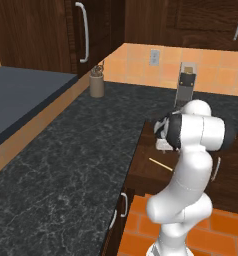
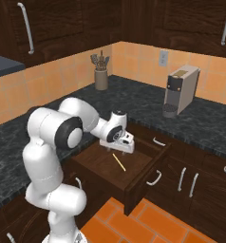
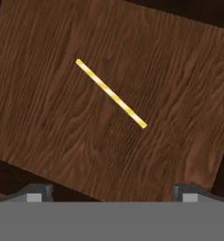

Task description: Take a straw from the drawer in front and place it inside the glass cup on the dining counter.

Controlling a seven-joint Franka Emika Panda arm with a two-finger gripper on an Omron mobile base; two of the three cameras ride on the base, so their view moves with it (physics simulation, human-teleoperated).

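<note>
We see the drawer (image 2: 134, 171) pulled open with just the straw (image 2: 118, 162) lying flat on its wooden floor; our gripper (image 2: 120, 148) hovers above it, spread wide, holding nothing.

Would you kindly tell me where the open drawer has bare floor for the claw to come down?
The drawer holds just the straw, lying diagonally mid-floor. Bare wood lies on both sides of it, out to the walls. The open claw hangs above the back part. The black counter is bare up to the utensil holder.
</note>
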